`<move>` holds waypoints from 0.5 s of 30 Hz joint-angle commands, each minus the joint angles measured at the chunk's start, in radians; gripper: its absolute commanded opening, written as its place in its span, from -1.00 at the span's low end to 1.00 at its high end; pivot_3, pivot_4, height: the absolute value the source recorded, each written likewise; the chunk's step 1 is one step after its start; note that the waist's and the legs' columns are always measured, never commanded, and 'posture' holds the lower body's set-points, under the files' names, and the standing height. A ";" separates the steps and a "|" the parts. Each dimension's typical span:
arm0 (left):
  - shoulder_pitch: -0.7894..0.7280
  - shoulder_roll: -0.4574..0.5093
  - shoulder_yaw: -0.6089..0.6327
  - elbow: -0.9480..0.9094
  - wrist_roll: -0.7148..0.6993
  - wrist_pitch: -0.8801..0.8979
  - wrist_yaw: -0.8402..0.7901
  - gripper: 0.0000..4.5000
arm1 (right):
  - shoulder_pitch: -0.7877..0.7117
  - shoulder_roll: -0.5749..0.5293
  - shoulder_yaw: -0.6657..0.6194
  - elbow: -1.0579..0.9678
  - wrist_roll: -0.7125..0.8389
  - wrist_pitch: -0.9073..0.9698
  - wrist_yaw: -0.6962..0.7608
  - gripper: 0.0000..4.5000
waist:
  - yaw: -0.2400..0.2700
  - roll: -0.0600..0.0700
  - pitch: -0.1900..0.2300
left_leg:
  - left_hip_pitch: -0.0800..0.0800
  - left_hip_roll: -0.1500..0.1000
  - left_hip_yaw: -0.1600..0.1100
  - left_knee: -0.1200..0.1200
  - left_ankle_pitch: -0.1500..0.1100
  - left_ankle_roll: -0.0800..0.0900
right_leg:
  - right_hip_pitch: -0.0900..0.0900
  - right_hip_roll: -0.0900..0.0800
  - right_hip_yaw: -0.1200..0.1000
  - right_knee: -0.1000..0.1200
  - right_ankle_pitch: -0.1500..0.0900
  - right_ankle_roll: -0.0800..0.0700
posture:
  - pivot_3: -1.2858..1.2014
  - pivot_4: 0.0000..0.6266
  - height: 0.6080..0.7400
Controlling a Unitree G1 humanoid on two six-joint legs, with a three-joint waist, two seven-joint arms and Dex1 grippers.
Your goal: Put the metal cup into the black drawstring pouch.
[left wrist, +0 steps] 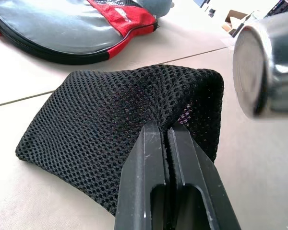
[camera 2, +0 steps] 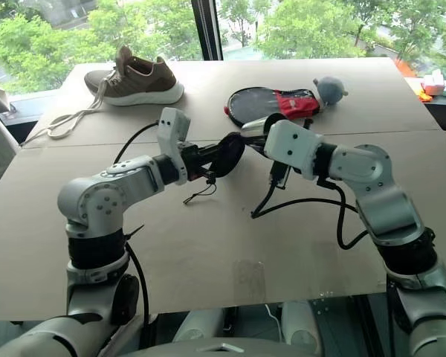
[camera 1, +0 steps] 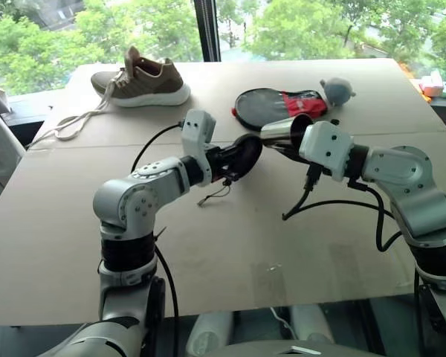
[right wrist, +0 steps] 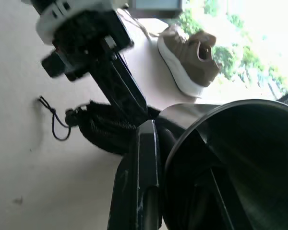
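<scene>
The left gripper point(left wrist: 169, 139) is pinching the black drawstring pouch point(left wrist: 110, 134) with its fingers pressed together on a fold of the mesh fabric, holding the pouch raised above the counter point(camera 1: 230, 253) near the middle. Its thin cord point(camera 1: 212, 195) is dangling beneath it. The right gripper point(right wrist: 177, 158) is clamping the rim of the metal cup point(camera 1: 285, 131), one finger lying inside the cup and one outside, and the cup is hanging in the air on its side with its flat base facing the pouch, just beside it but apart from it. The cup's interior is looking dark and empty; whether the pouch's mouth is open cannot be told. Farther back on the counter, a brown sneaker point(camera 1: 145, 78), a black-and-red paddle case point(camera 1: 279, 104) and a small grey plush toy point(camera 1: 337, 91) are lying well apart from both grippers.
</scene>
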 commanded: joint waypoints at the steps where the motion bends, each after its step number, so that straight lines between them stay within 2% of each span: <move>1: -0.039 -0.007 0.035 -0.001 -0.070 0.038 -0.025 -1.00 | -0.013 0.014 0.031 0.002 -0.030 -0.099 0.000 -0.97 | 0.000 0.000 0.000 | 0.000 0.000 0.000 0.000 0.000 0.000 | 0.000 0.000 0.000 0.000 0.000 0.000 | 0.03 -0.52 0.94; 15: -0.119 -0.099 0.210 0.014 -0.266 0.202 0.047 -1.00 | 0.024 -0.070 0.119 0.204 -0.255 -0.390 0.006 -0.97 | -0.003 0.000 0.000 | 0.001 0.000 0.000 0.000 0.001 -0.001 | 0.000 0.000 0.001 0.001 0.000 0.000 | 0.03 -0.52 0.94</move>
